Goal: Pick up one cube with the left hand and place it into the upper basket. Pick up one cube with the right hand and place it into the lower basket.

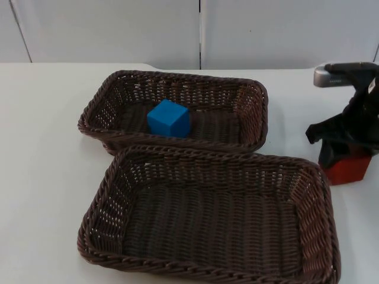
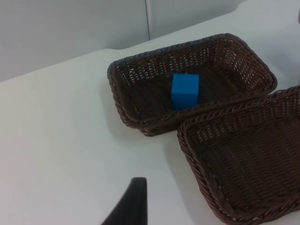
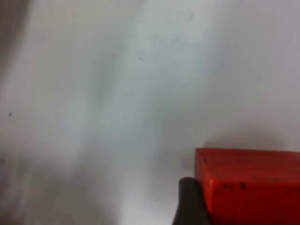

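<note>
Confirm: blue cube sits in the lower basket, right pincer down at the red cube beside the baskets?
Not quite. The blue cube sits in the upper basket, as the top view shows; the lower basket holds nothing. The rest stands: the right pincer is down at the red cube beside the baskets.

White tabletop (image 1: pixel 41 148), ending at a grey partition wall (image 1: pixel 118 29). Directly on it: two brown woven baskets, long sides parallel, rims touching or nearly so. Upper basket (image 1: pixel 249 97) nearer the wall; lower basket (image 1: pixel 106 195) nearer the camera, shifted slightly rightward in the top view. Also on the tabletop, a red cube (image 1: pixel 349 168), just right of the lower basket's far right corner, apart from its rim, partly covered from above by the right claw (image 1: pixel 346 155). In the right wrist view, red cube resting flat on the white surface, a black fingertip touching its side.
</note>
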Controlling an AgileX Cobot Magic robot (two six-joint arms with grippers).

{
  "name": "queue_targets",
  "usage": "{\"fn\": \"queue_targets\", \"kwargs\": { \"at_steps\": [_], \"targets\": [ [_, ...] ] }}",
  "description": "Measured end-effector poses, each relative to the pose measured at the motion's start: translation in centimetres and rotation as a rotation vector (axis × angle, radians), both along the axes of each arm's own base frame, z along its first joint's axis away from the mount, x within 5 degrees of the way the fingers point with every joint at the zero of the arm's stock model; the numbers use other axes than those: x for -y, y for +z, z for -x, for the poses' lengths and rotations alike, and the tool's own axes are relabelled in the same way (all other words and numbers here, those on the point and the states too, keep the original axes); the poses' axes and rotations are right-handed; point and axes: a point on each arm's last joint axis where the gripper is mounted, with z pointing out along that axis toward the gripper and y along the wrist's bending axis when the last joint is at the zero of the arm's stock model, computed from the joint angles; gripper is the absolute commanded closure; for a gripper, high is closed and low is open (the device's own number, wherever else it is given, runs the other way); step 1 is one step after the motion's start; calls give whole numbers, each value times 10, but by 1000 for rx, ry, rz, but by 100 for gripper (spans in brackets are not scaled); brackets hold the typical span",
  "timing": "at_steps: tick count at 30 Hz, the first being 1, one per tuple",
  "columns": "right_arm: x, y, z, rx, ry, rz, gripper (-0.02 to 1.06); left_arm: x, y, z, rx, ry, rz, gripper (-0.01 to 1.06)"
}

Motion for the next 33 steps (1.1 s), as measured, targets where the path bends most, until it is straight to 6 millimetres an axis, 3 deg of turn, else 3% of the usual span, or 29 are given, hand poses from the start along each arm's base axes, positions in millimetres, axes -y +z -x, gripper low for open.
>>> {"fn": "queue_targets", "kwargs": {
  "at_steps": [2,11,21,33],
  "targets": [
    [0,6,1,4,0,-1,105,0,0,0,0,0,0,8],
    [4,73,14,87,4,-26,105,0,0,0,0,0,0,8],
    [10,132,36,174,37,-39,105,0,0,0,0,0,0,8],
    [9,153,48,203,69,-40,105,0,0,0,0,0,0,8]
  ]
}}
